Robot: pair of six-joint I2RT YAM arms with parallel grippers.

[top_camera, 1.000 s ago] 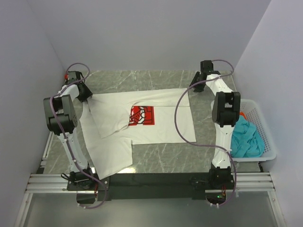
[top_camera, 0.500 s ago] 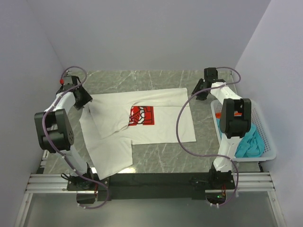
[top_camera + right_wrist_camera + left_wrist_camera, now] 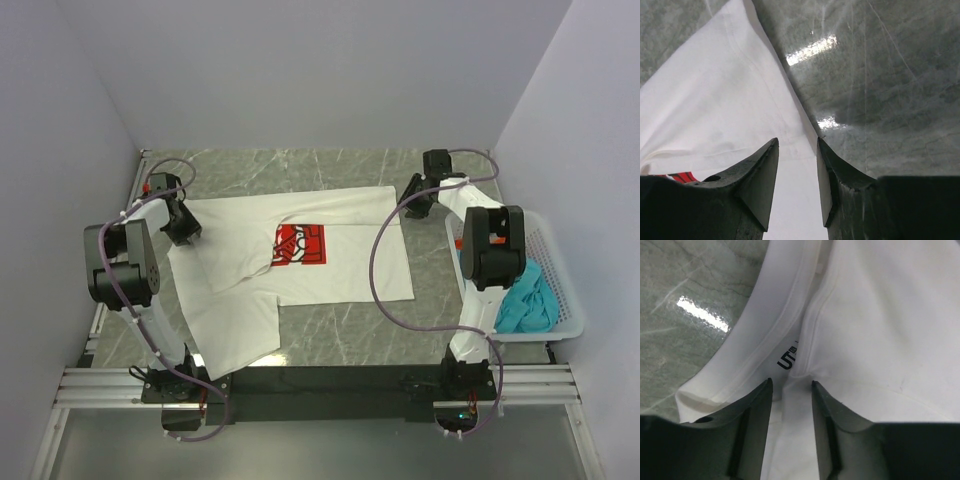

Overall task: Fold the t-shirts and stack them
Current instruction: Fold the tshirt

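The white t-shirt (image 3: 340, 260) with the red square print (image 3: 300, 245) lies spread on the table, its left part folded over. My left gripper (image 3: 183, 225) is low over its far left edge. In the left wrist view its jaws (image 3: 791, 385) are open astride a seam fold of the white cloth (image 3: 865, 340). My right gripper (image 3: 412, 195) is at the shirt's far right corner. In the right wrist view it (image 3: 797, 142) is open with the shirt's hem edge (image 3: 740, 100) between the jaws. The teal shirt (image 3: 525, 300) lies in the basket. A bit of the red-orange shirt (image 3: 460, 243) shows behind my right arm.
The white mesh basket (image 3: 566, 280) stands at the right edge of the table, beside my right arm. The grey marble tabletop (image 3: 340, 335) shows in front of the shirt, behind it and in the right wrist view (image 3: 890, 75). Walls close in on three sides.
My left gripper has moved from the far left corner toward me, onto the shirt's left edge. My right gripper has shifted slightly toward me at the shirt's far right corner. The shirt has not moved.
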